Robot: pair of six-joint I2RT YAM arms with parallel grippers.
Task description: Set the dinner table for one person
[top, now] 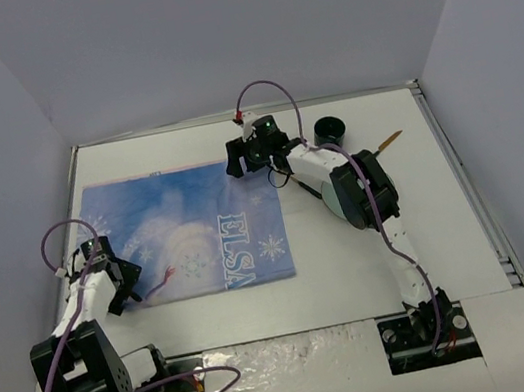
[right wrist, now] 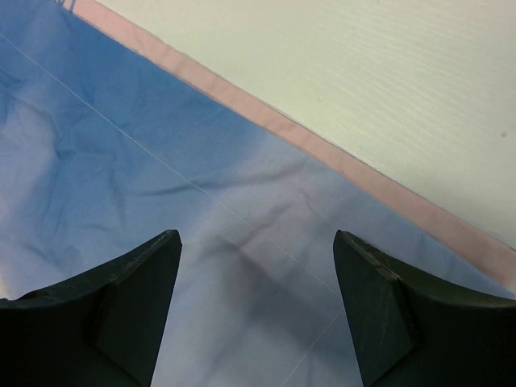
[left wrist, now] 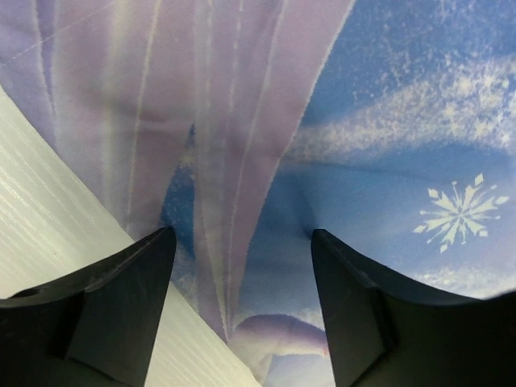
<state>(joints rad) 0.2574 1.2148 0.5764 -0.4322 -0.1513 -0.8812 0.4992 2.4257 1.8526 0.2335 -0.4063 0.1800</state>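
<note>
The dinner table (top: pixel 356 271) is a large white top with a thin metal rim. A blue snowflake "ELSA" placemat (top: pixel 177 231) lies flat on its left half. My left gripper (top: pixel 125 281) is open and empty over the placemat's near left corner. In the left wrist view (left wrist: pixel 242 234) its jaws stand apart above the cloth (left wrist: pixel 387 145), with bare table (left wrist: pixel 48 210) to the left. My right gripper (top: pixel 234 160) is open and empty over the placemat's far right corner. In the right wrist view (right wrist: pixel 256 235) it hangs above the cloth (right wrist: pixel 121 145) near its pink hem (right wrist: pixel 322 149), and the table (right wrist: pixel 363 64) shows beyond it.
A black cup (top: pixel 331 129) stands at the back, right of my right gripper. A utensil with a gold-brown blade (top: pixel 389 141) lies behind the right arm, mostly hidden by it. Grey walls enclose the table on three sides.
</note>
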